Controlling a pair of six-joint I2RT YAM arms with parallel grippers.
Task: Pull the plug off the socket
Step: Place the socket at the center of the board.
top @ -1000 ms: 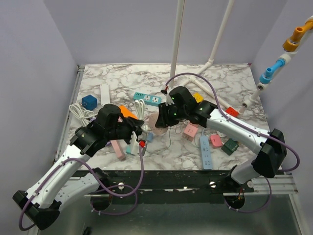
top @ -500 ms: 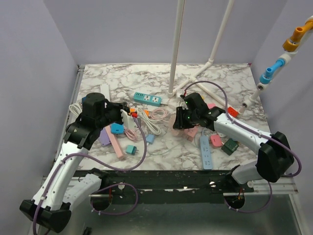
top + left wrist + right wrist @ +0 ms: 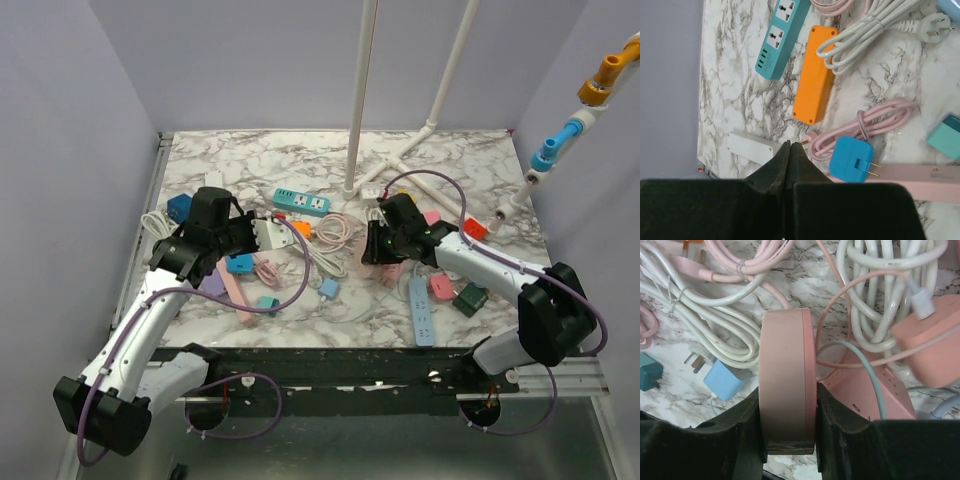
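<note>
Edge-on between the fingers of my right gripper (image 3: 788, 396) sits a round pink socket (image 3: 785, 360), and the gripper is shut on it. Its face is hidden, so I cannot tell whether a plug sits in it. In the top view that gripper (image 3: 377, 252) hovers right of the table's middle. My left gripper (image 3: 790, 145) is shut with nothing in it, above the table's left side (image 3: 254, 240). Just ahead of it a blue plug (image 3: 855, 160) lies loose on the marble with its two prongs bare, beside a pink power strip (image 3: 935, 176).
An orange strip (image 3: 815, 75), a teal strip (image 3: 782, 35), a white strip (image 3: 752, 147) and coiled white (image 3: 865, 35) and pink (image 3: 875, 117) cords crowd the left. A pink cube adapter (image 3: 932, 345) and white cords (image 3: 890, 285) lie by the right gripper. White poles (image 3: 358, 100) stand behind.
The two arms have drawn apart from the table's middle. The left gripper swung back left and shut on nothing. The right gripper carried the round pink socket to the right.
</note>
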